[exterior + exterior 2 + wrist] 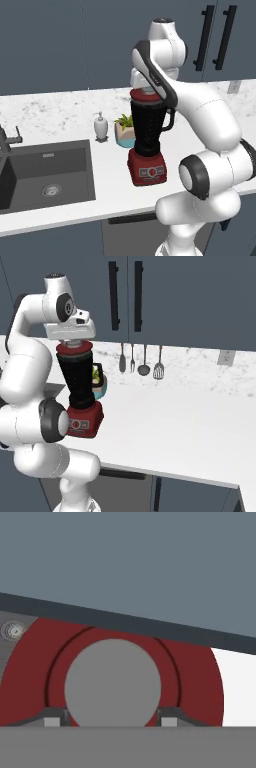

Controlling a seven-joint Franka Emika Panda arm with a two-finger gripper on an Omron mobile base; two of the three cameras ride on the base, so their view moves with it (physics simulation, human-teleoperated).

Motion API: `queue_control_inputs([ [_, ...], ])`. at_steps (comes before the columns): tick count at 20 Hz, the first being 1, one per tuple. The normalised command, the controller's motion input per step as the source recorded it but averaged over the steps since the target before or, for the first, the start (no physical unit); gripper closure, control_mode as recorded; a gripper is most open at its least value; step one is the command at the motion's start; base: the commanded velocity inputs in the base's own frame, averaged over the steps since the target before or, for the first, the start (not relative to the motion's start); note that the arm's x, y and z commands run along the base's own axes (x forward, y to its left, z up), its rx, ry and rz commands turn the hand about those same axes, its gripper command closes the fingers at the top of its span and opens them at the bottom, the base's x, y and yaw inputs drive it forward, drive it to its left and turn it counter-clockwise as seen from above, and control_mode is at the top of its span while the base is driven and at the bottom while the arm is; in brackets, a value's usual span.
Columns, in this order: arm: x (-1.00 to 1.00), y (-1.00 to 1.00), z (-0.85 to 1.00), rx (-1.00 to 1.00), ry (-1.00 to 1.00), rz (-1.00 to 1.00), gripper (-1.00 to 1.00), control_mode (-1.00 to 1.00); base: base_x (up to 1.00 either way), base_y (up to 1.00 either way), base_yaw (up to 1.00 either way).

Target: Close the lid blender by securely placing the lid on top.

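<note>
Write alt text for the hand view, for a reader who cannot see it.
Close up from above, the gripper has a dark fingertip on each side of the grey round knob at the centre of the red lid. Beyond the lid lie a strip of white counter, a dark edge and plain grey cabinet front.

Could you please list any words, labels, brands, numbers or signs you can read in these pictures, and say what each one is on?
No readable text in any view.
The blender has a small control panel on its red base, with marks too small and blurred to read.
The lid, soap dispenser and wall outlet carry no lettering I can make out.
</note>
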Motion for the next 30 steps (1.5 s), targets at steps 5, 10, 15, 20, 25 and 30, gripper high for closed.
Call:
queue_control_inputs([
  [5, 0.00, 0.00, -0.14, 0.00, 0.00, 0.00, 1.00, -1.00, 0.00, 0.00, 0.00],
  [10, 0.00, 0.00, -0.23, 0.00, 0.00, 0.00, 1.00, -1.00, 0.00, 0.00, 0.00],
  [15, 0.00, 0.00, -0.29, 0.00, 0.00, 0.00, 1.00, -1.00, 0.00, 0.00, 0.00],
  [20, 0.01, 0.00, -0.02, -0.03, 0.09, 0.00, 1.00, -1.00, 0.00, 0.00, 0.00],
  [25, 0.08, 0.00, 0.32, -0.07, 0.31, 0.00, 1.00, -1.00, 0.00, 0.00, 0.00],
  [30, 0.05, 0.01, 0.17, -0.03, 0.10, 0.00, 1.00, -1.00, 0.00, 0.00, 0.00],
])
